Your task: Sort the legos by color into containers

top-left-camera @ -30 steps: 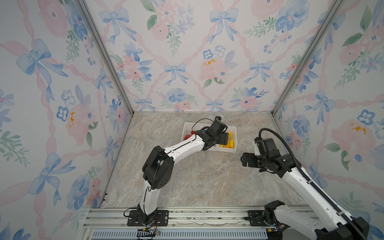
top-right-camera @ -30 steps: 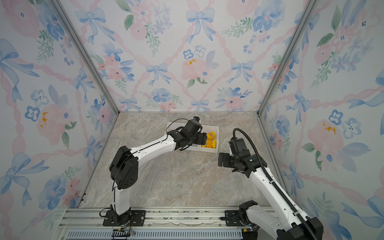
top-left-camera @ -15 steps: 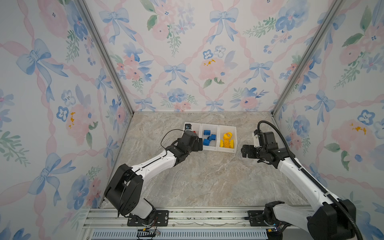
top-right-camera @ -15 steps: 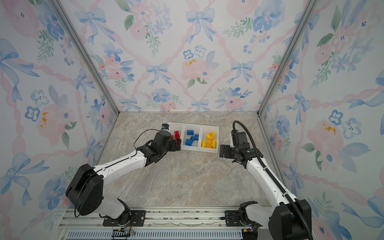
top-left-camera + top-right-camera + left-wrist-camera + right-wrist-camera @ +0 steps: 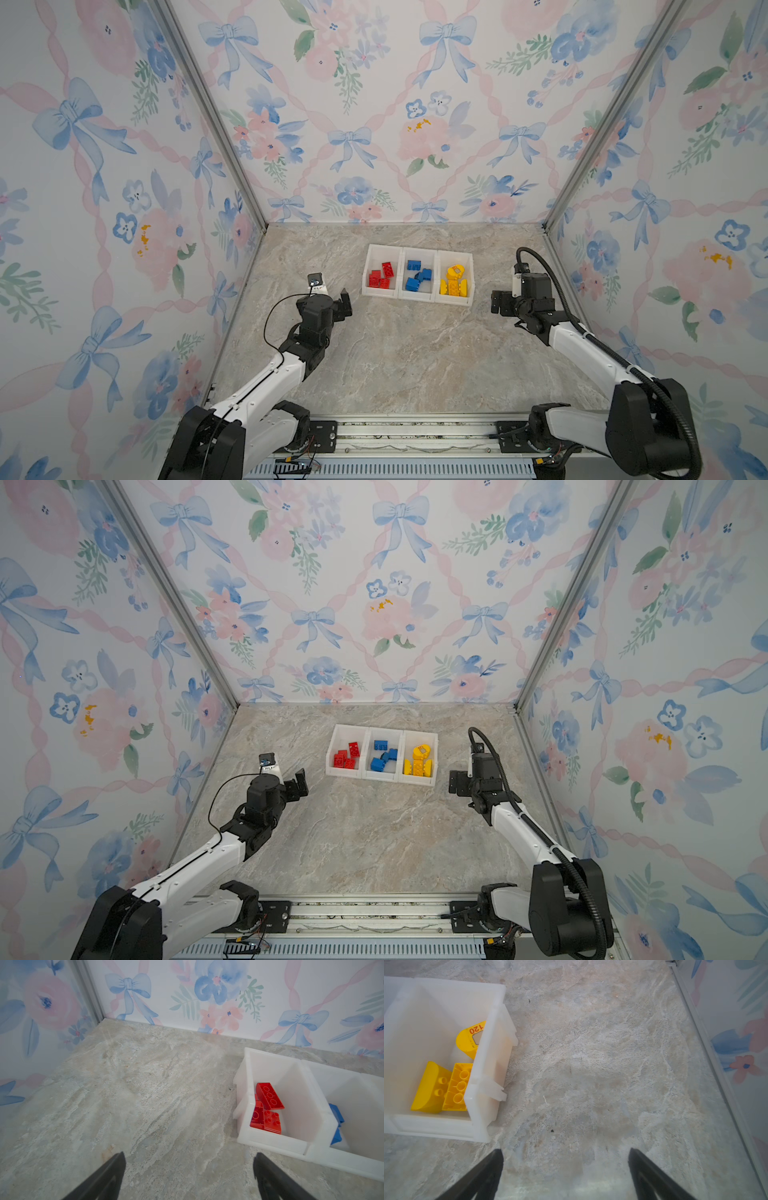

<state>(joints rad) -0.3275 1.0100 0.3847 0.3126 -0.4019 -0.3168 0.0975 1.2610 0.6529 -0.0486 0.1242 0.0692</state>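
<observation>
Red legos [image 5: 381,276], blue legos [image 5: 417,276], yellow legos [image 5: 455,283] each sit in own bin of the 3 containers [image 5: 417,297]. 0 loose on table [image 5: 407,357]. Left jaws and right jaws spread, empty: left nearer red end, right nearer yellow. Looks done.

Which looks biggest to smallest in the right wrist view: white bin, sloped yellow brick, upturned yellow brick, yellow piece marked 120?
1. white bin
2. sloped yellow brick and upturned yellow brick: about alike, unranked
3. yellow piece marked 120: smallest showing, though the bin wall hides part
</observation>
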